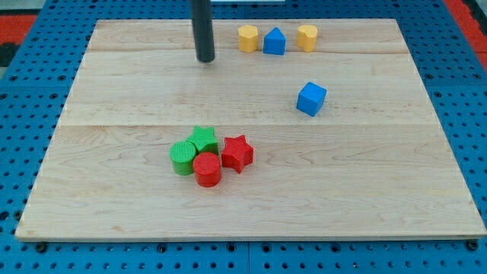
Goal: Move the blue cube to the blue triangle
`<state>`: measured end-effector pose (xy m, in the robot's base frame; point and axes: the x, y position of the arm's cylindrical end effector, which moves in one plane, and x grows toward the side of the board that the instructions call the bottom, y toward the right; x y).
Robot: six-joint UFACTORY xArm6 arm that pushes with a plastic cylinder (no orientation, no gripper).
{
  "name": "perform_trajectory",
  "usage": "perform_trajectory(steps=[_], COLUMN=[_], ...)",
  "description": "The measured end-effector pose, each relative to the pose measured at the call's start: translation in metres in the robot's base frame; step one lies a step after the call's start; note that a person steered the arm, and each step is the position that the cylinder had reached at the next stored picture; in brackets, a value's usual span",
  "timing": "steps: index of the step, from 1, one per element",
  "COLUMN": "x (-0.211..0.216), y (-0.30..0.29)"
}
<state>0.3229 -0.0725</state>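
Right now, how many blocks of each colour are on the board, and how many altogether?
Yellow: 2, a hexagon-like block and a rounded block
Blue: 2, the blue triangle and the blue cube
Green: 2, a star and a cylinder
Red: 2, a star and a cylinder
Total: 8

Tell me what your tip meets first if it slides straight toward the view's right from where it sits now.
My tip sits near the view's top, left of the block row. Sliding right, it would probably pass just below the yellow block and blue triangle, and above the blue cube. Depth is unclear, so a graze is possible.
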Motion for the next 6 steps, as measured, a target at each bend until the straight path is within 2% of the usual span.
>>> perform_trajectory(steps=[1,2,4,5,6], x=[0.047,0.097,0.120,0.053,0.019], y=[0.057,0.070,0.226,0.216,0.134])
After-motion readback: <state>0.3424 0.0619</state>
